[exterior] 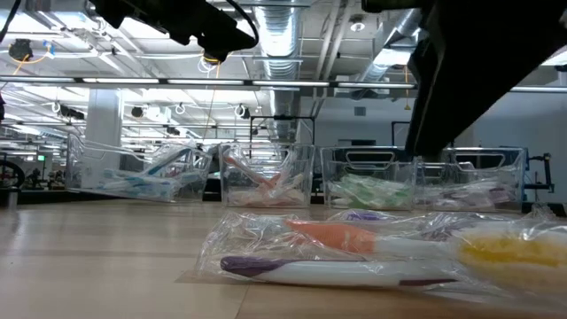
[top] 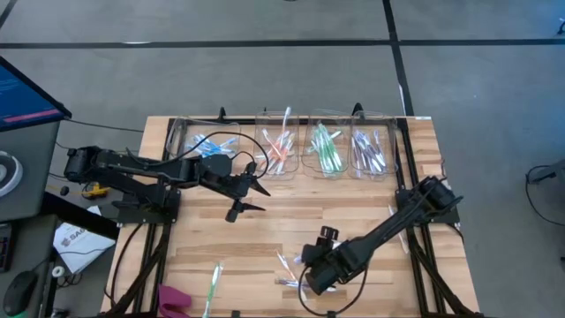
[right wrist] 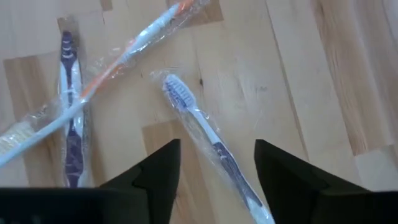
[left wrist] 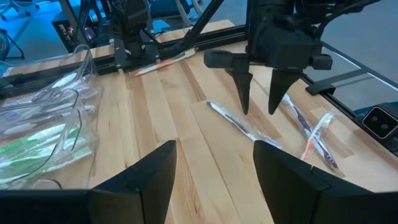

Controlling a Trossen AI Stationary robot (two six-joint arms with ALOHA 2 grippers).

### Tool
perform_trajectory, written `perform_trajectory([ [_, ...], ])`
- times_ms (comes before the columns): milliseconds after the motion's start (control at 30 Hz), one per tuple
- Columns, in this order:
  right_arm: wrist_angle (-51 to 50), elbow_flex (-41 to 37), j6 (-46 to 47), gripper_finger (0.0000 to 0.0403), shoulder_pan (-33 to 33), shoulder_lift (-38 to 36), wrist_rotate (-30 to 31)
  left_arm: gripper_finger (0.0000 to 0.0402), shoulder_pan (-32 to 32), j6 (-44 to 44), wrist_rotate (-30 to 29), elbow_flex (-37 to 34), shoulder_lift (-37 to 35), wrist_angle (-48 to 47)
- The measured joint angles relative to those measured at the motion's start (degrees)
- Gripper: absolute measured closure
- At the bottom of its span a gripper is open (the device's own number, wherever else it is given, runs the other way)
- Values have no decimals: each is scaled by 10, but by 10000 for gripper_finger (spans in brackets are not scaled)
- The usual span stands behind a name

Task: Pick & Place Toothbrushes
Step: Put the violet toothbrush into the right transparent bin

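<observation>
Near edge of the worktop (top: 265,230): right hand (top: 311,272) hangs low over a small scatter of wrapped toothbrushes (top: 287,265). Its fingers (right wrist: 158,171) stand apart with nothing between them; a purple-handled toothbrush (right wrist: 208,146) lies flat on the wood directly under the gap. Left wrist view shows the same: right hand's two tips just above the worktop, one to each side of that brush, not visibly touching it.

Step in hand, as I judge it: the pick, at the pre-grasp stage. Next move calls for a short straight descent until the tips bracket the handle, then a close across its narrow width. The wrapper is loose and slick, so a pinch on film alone could slip.

Axis of the purple brush: long axis lies diagonal to the plank grain, running between the fingers rather than across them; bristle head points away from the wrist, handle end back toward it. Just beside it, an orange brush (right wrist: 134,43) and a purple brush (right wrist: 69,106) cross one another, orange lying over purple, each in clear wrap. Another brush with green accents (top: 213,284) lies apart, toward the left near corner.

Mid worktop: left hand (top: 250,196) held above bare wood, fingers spread wide, empty, waiting.

Far edge: a row of clear bins (top: 282,146) holding brushes sorted by colour: blue, orange, green, purple.
</observation>
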Motion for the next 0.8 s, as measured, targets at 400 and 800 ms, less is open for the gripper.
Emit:
perform_trajectory([
  [400,-15,0,-30,153,-2,9,-12,192,0,0,0,0,0,0],
  [800,-22,0,-82,153,-14,9,-54,192,0,0,0,0,0,-2],
])
